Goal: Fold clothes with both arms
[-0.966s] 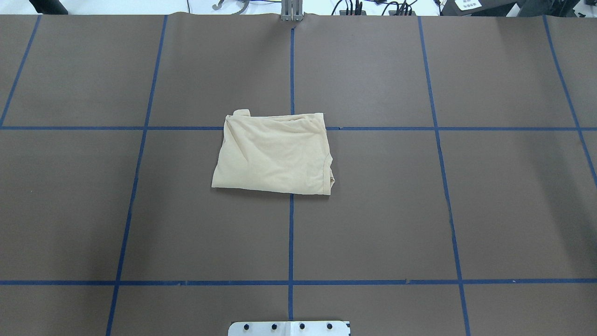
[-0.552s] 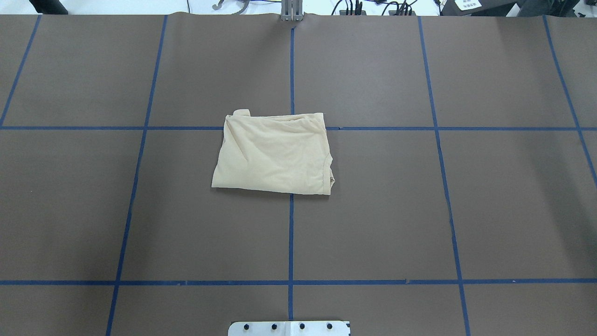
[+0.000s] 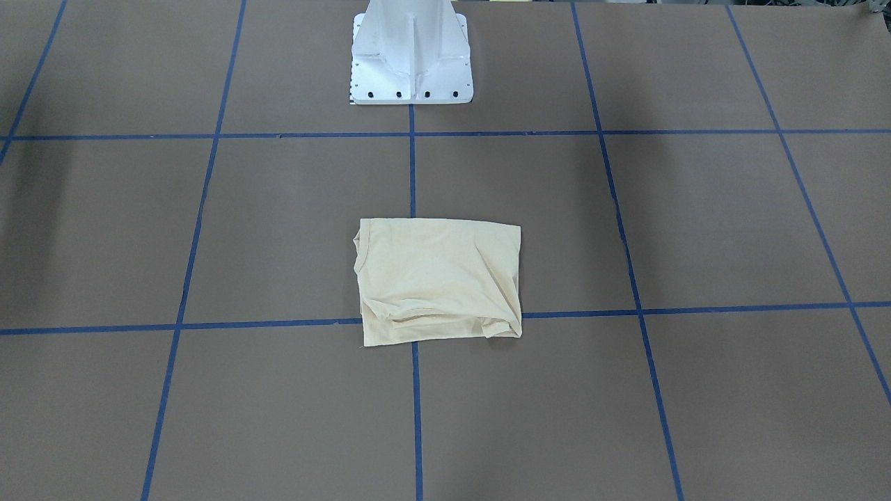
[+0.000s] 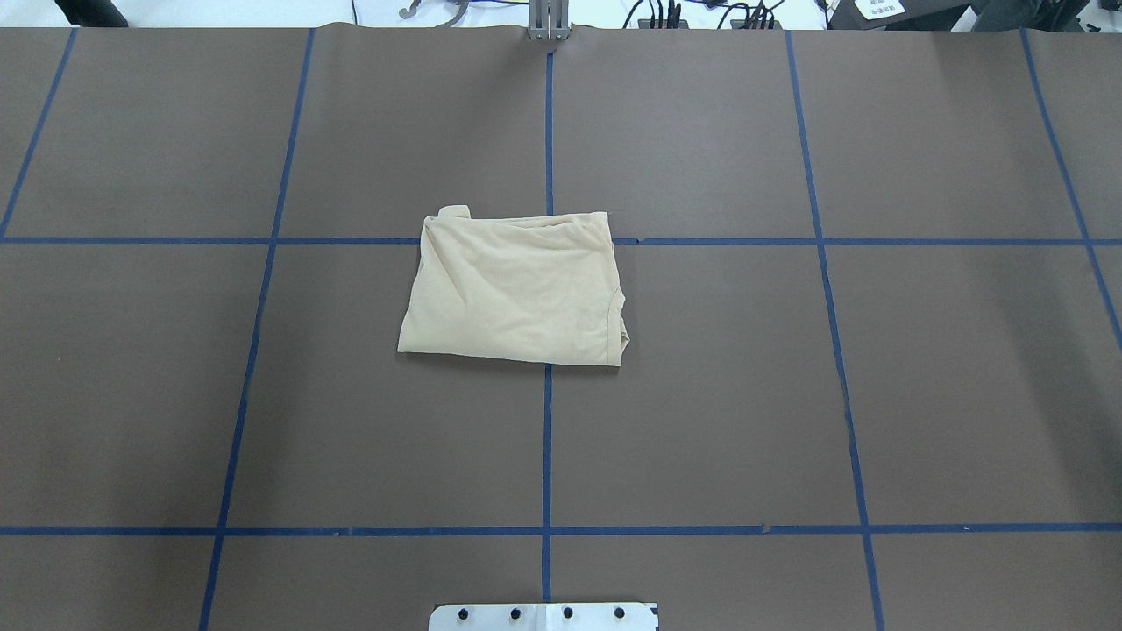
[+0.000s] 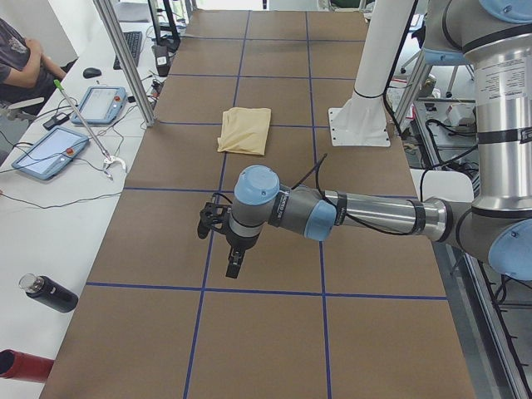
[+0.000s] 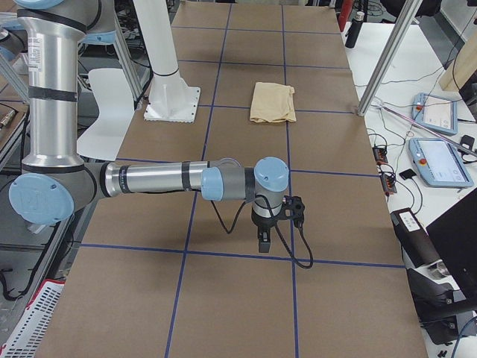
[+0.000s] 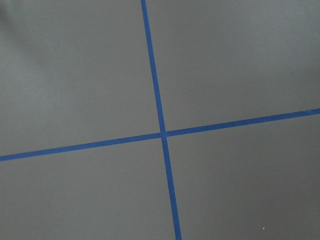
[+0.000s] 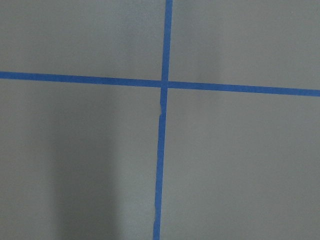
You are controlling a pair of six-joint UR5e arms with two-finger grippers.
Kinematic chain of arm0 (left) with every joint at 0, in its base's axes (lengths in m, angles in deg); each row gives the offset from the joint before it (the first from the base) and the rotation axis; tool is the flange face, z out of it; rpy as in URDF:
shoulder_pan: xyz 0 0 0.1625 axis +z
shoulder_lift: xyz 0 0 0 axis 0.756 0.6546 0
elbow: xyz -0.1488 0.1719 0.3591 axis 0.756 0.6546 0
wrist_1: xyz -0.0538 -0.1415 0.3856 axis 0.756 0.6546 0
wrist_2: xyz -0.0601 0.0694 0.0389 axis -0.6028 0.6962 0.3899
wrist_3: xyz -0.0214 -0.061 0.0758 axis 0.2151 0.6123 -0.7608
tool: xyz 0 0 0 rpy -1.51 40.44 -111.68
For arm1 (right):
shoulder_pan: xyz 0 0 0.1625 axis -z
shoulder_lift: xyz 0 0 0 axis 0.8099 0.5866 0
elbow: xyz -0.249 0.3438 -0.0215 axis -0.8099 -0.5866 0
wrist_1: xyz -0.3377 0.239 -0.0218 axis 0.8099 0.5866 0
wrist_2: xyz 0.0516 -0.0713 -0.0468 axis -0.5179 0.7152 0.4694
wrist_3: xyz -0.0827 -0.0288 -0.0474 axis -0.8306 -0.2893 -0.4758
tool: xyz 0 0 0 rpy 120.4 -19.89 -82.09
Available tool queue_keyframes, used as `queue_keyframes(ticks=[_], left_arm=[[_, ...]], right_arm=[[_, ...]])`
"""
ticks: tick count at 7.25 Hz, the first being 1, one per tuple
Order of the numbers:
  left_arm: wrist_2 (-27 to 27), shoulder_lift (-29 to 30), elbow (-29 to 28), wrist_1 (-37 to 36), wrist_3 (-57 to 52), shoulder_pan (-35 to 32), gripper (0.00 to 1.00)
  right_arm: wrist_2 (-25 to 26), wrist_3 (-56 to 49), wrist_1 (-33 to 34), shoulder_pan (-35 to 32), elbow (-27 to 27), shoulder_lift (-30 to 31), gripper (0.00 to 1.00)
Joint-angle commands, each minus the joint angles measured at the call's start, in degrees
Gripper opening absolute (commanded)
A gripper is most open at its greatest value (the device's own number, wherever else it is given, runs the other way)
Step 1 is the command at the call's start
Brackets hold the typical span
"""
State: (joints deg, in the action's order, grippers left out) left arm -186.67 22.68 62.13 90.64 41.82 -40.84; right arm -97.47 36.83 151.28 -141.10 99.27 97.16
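The left gripper (image 5: 232,268), black and narrow, points down over the worktop (image 4: 701,394) from the end of the left arm (image 5: 366,214), a grey metal tube with light-blue joint caps. From this side view I cannot tell whether its jaws are apart or together. The same holds for the right gripper (image 6: 263,242) on the right arm (image 6: 149,179). Each wrist camera sees only a crossing of blue tape lines (image 7: 162,134) on the matte brown sheet. Well apart from both grippers, the T-shirt (image 4: 513,294) lies folded near the middle of the worktop in the overhead view, across a tape crossing. The white pedestal base (image 4: 543,616) is at its 6 o'clock. The face turned up is plain cream-yellow cloth, thin and soft. It forms a rough rectangle with its long axis running 9 to 3 o'clock, and it is creased along the 12 o'clock edge. A curved seamed edge, perhaps the neckline, sits toward 4 o'clock, and a small flap pokes out at the 11 o'clock corner.
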Motion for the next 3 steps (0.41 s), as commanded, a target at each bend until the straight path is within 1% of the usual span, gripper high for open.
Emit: queue_keyframes(ticks=[1, 3], left_arm=[[-0.1, 0.0, -0.5, -0.1, 0.0, 0.0, 1.00], [-0.2, 0.3, -0.4, 0.0, 0.0, 0.0, 1.00]], right_arm=[[0.0, 0.0, 0.0, 0.0, -0.1, 0.0, 1.00], [0.0, 0.0, 0.0, 0.0, -0.1, 0.0, 1.00]])
